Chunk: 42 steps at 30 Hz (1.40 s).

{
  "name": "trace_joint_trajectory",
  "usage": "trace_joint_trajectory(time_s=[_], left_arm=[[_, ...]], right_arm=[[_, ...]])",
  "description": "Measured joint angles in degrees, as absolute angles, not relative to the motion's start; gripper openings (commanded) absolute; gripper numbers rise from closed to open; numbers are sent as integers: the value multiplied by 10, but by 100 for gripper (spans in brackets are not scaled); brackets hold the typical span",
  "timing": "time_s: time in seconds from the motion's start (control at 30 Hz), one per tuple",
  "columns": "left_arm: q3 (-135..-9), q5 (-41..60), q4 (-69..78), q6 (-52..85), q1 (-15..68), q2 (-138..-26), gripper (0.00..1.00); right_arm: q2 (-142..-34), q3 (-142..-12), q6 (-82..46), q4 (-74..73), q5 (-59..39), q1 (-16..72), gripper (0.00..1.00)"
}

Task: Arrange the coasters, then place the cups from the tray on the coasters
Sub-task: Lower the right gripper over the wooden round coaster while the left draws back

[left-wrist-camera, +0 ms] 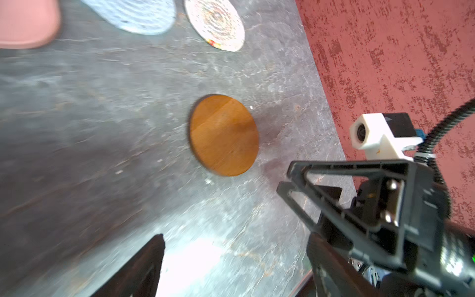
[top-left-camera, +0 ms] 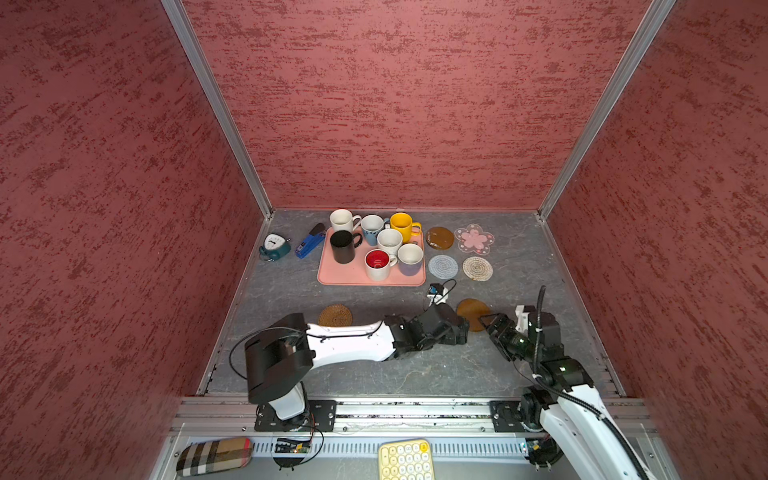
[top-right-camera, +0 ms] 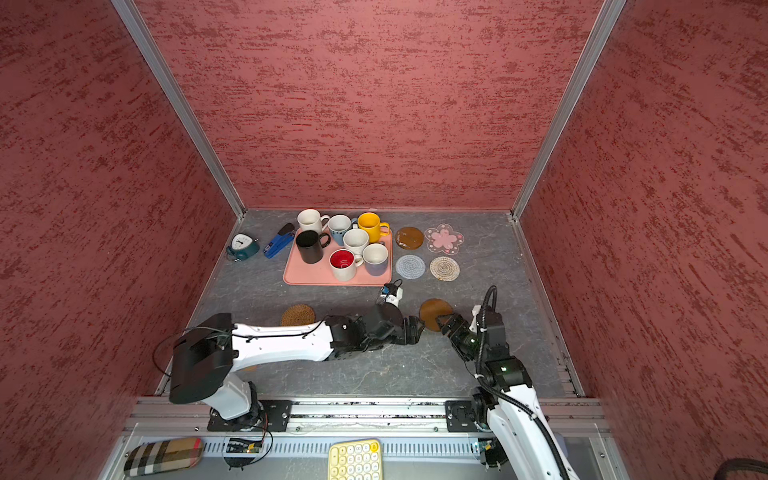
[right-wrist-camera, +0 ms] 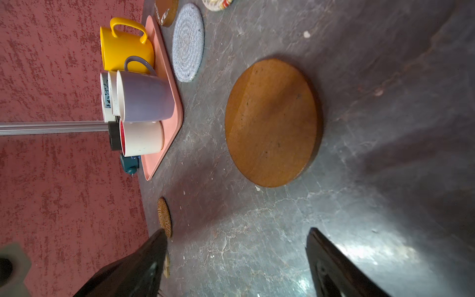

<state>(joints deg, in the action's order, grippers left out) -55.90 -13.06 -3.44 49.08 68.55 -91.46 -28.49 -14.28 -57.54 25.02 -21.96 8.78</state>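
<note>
Two grippers are seen low over the near right part of the table (top-left-camera: 374,299), and both are released. The right gripper (right-wrist-camera: 237,231) is shown with its jaws spread wide and nothing between them. The left gripper (top-right-camera: 415,328) is likewise parted, and nothing is held in it.

Between the two, an amber-brown disc (top-left-camera: 473,313) is laid flat on the table. It is found just right of the left gripper and just beyond the right gripper, whose tips overlap its near right edge in both top views; whether it is touched cannot be told. A tan rattan coaster (top-left-camera: 335,316) is laid further left, just beyond the left arm's forearm.

Farther back, the tray (top-left-camera: 345,276) is loaded with mugs:
- The black mug (top-left-camera: 343,247), the red-lined mug (top-left-camera: 378,264) and the lavender mug (top-left-camera: 410,259) are stood along its near half.
- The speckled white mug (top-left-camera: 389,241) is placed at the middle.
- The light blue mug (top-left-camera: 372,228) and the yellow mug (top-left-camera: 403,226) are stood at its far edge.
- The plain white mug (top-left-camera: 343,220) is seen at the far left corner; whether its base is inside the rim cannot be told.

Right of the tray, four coasters are set out in two rows. A second amber disc (top-left-camera: 439,237) and the pink flower coaster (top-left-camera: 474,239) are in the far row, and the grey crochet coaster (top-left-camera: 443,267) and the beige woven coaster (top-left-camera: 477,268) are in the near row.
</note>
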Motion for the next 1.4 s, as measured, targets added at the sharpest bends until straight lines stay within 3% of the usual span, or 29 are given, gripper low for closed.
trace_joint_trajectory(time_s=[0.17,0.37,0.6,0.77,1.0,1.17,1.4], left_arm=[[-475,-179,-78,494,702,-812,99],[-403,-227,-147,511,726,-677,100],[-350,-280,-229,552,746,-556,99],[-331,-308,-283,584,764,-515,100],[-331,-338,-349,622,788,-495,99],[-335,-348,-397,640,794,-488,100],[-375,-356,-467,649,795,-464,99]], right_arm=[[-281,-143,-581,236,-221,109,83],[-285,-140,-604,212,-177,204,82],[-378,-164,-608,185,-48,380,81],[-488,-280,-571,215,65,470,82],[-540,-414,-496,296,178,486,79],[-590,-438,-459,360,209,487,76],[-615,-423,-464,366,213,487,84]])
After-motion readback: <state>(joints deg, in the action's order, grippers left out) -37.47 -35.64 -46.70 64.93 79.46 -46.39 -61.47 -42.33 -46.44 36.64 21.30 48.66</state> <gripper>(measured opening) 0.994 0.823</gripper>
